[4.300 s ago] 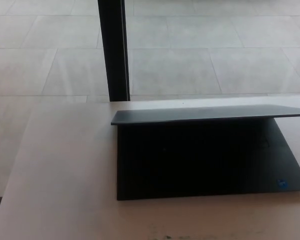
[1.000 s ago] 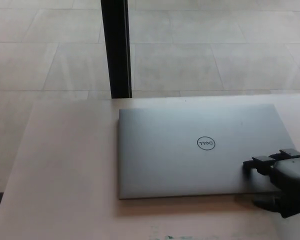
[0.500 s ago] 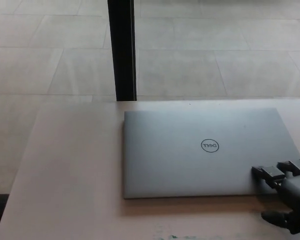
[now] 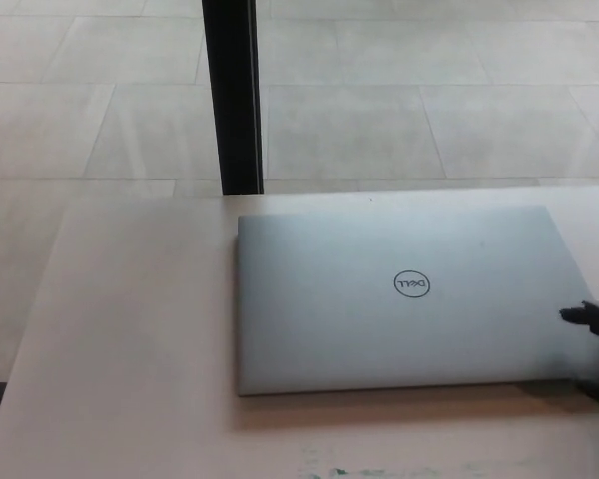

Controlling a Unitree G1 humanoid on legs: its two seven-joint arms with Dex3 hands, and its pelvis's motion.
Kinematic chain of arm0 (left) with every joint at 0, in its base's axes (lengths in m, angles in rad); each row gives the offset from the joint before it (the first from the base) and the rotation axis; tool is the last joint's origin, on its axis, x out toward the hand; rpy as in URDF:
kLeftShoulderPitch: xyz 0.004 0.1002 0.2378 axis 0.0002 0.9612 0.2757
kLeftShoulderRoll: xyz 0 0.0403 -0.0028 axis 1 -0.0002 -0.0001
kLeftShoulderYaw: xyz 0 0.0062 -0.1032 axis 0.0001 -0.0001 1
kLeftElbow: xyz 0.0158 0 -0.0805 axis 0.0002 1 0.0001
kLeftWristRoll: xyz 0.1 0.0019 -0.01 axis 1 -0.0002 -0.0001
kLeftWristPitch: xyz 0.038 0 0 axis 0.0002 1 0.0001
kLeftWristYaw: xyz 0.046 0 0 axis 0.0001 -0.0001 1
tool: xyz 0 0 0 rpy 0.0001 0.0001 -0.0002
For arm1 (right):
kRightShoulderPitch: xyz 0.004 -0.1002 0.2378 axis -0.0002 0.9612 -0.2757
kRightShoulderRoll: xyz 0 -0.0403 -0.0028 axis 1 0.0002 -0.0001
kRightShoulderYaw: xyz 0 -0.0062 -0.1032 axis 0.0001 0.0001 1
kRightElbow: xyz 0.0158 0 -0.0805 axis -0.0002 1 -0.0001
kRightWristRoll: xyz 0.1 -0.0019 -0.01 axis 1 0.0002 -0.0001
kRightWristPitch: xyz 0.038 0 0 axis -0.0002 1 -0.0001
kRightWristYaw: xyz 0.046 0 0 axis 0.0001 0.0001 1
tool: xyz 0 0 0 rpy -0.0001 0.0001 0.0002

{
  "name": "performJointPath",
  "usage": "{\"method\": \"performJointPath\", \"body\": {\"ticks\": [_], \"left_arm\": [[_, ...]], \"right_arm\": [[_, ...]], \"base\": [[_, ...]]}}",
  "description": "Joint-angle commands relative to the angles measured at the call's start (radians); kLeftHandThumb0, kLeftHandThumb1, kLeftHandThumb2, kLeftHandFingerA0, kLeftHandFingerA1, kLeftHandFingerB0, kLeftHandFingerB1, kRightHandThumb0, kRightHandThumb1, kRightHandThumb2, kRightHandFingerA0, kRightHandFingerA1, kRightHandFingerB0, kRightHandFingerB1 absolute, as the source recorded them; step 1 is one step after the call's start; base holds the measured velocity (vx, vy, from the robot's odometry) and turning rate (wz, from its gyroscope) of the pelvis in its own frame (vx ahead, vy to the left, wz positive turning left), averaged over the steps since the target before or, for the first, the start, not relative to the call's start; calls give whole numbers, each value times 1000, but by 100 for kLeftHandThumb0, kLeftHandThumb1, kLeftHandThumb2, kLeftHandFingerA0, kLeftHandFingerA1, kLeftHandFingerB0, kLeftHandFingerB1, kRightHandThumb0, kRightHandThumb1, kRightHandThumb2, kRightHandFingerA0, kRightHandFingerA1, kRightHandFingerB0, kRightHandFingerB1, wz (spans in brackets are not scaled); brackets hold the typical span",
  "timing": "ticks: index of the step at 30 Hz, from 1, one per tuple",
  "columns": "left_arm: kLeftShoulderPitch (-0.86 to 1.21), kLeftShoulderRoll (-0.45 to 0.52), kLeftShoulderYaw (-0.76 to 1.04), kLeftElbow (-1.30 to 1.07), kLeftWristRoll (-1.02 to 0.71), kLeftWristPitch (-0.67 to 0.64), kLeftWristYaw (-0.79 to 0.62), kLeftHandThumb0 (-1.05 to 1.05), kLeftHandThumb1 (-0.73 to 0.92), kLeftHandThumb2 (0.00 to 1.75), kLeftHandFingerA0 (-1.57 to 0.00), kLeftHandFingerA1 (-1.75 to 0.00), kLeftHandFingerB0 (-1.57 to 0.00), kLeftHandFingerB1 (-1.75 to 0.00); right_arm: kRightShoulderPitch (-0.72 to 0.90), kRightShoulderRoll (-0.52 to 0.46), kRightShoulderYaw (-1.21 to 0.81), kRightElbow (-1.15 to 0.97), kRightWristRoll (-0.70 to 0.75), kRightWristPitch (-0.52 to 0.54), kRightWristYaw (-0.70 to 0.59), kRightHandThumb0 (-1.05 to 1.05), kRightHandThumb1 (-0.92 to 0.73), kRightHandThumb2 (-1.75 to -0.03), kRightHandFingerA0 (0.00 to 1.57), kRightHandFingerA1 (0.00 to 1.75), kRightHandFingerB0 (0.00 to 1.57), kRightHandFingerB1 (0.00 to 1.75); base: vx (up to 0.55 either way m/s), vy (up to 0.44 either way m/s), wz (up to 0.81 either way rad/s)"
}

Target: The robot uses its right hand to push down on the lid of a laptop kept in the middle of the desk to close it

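The laptop (image 4: 404, 299) is lying flat on the pale surface (image 4: 130, 329), roughly central, with its silver lid (image 4: 319, 329) fully down and the round logo (image 4: 411, 285) facing up. The closing step appears complete.

Only a dark sliver of the right hand (image 4: 597, 321) is showing at the picture's right edge, beside the laptop's near right corner. Whether it is touching the lid cannot be determined, and its degree of opening cannot be determined either. It is not visibly holding anything. The left hand is not appearing in the head view.

Risks from this position:
- If a finger is catching under the lid edge as the hand is moving, the lid may be lifting open again.
- If the hand is dragging sideways while pressing, the laptop may be sliding across the smooth surface toward an edge.
- Downward force on a lid that is already down may be stressing the screen or hinge.

A black post (image 4: 232, 95) is standing behind the surface, well apart from the hand.
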Motion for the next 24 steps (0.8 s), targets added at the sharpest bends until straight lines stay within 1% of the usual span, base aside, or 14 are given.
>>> {"method": "performJointPath", "body": {"ticks": [1,3,4,5,6,7,8,10,11,12,19,20,21,24], "left_arm": [[10,39,-6,7,-25,4,-15,-105,55,112,-21,-50,-14,-43],[13,39,-5,1,-29,9,-17,-105,56,112,-20,-50,-12,-43],[13,39,-5,3,-28,8,-14,-105,56,112,-20,-50,-12,-42],[13,40,-5,3,-27,8,-11,-105,56,112,-20,-49,-13,-42],[14,40,-4,4,-28,8,-9,-105,80,72,-24,-42,-18,-35],[15,40,-3,4,-29,9,-9,-105,80,72,-24,-42,-18,-35],[20,42,-3,4,-29,8,-11,-105,57,113,-19,-49,-12,-42],[25,42,1,3,-33,6,-14,-105,57,113,-20,-50,-12,-43],[31,42,4,1,-36,3,-23,-105,55,112,-19,-50,-12,-43],[32,42,2,4,-33,2,-18,-105,78,72,-24,-42,-19,-35],[33,38,-1,7,-30,-5,-21,-105,79,71,-25,-43,-21,-37],[34,37,-4,4,-27,-6,-21,-105,79,70,-25,-44,-20,-37],[36,36,-4,0,-27,-3,-21,-105,78,71,-26,-45,-20,-37],[38,34,-2,0,-30,-4,-21,-105,55,112,-20,-51,-13,-43]], "right_arm": [[80,-113,-316,-96,363,-7,265,-80,-92,-70,36,49,37,36],[138,-150,-410,-100,388,-43,250,-73,-91,-68,34,43,37,36],[155,-155,-436,-92,397,-66,245,-72,-76,-112,30,56,29,51],[171,-151,-470,-82,413,-98,235,-67,-88,-66,41,50,41,41],[204,-144,-540,-71,453,-124,228,-75,-92,-68,38,48,37,39],[238,-146,-601,-74,482,-111,238,-75,-92,-68,38,48,37,39],[260,-128,-660,-79,523,-81,243,-77,-92,-68,38,46,39,38],[290,-89,-785,-61,586,-47,215,-71,-88,-66,40,53,42,40],[300,-33,-926,-59,642,56,117,-73,-82,-65,54,64,54,47],[320,-24,-965,-69,648,88,101,-80,-66,-87,51,71,45,56],[397,21,-1169,54,645,115,-57,-88,-88,-66,39,99,30,77],[409,36,-1203,59,650,133,-84,-89,-68,-109,41,90,28,74],[416,47,-1236,101,663,130,-117,-86,-89,-67,33,113,22,81],[431,66,-1321,215,717,116,-153,-83,-89,-67,29,124,13,91]], "base": [[0,0,0],[0,0,0],[0,0,0],[0,0,0],[0,0,0],[0,0,0],[0,0,0],[0,0,0],[0,0,0],[0,0,0],[0,0,0],[0,0,0],[0,0,0],[0,0,0]]}}
